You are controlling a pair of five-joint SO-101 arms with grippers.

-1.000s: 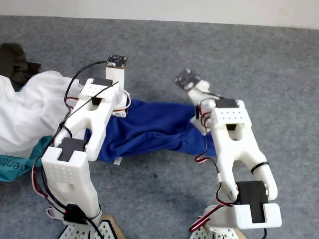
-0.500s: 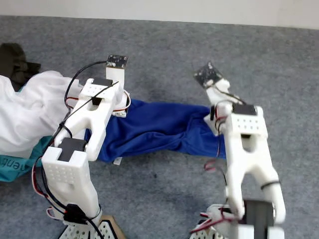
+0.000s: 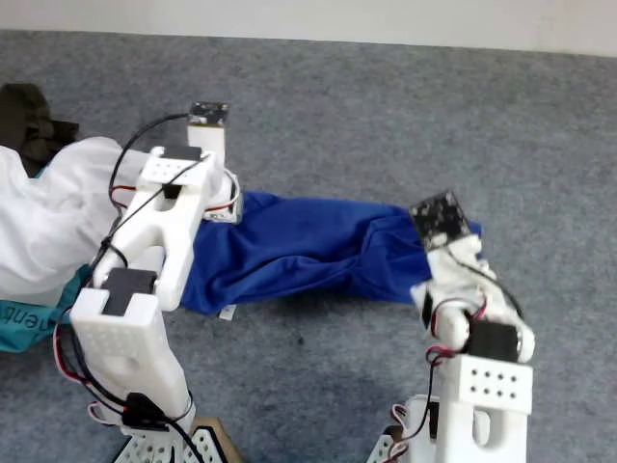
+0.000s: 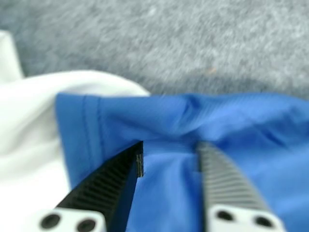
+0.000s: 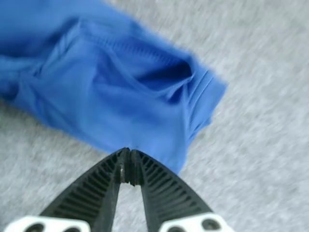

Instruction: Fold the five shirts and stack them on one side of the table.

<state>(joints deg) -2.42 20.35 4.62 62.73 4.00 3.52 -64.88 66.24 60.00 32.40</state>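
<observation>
Right arm (image 3: 479,340) drawn back, blue shirt (image 3: 308,249) stretched rightward

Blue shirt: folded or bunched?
Bunched, not folded. The blue shirt lies as a twisted, wrinkled strip on the grey surface, one end touching the white shirt.

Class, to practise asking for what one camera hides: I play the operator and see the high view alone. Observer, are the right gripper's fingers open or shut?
Observer: Shut. The right gripper has its fingertips together at the edge of the blue shirt; I cannot tell whether they pinch cloth.
Operator: And the left one?
Observer: The left gripper is open, with a raised ridge of the blue cloth between its fingers.
Operator: What is beneath that end of the shirt?
Observer: Its hemmed edge lies on the white shirt.
</observation>
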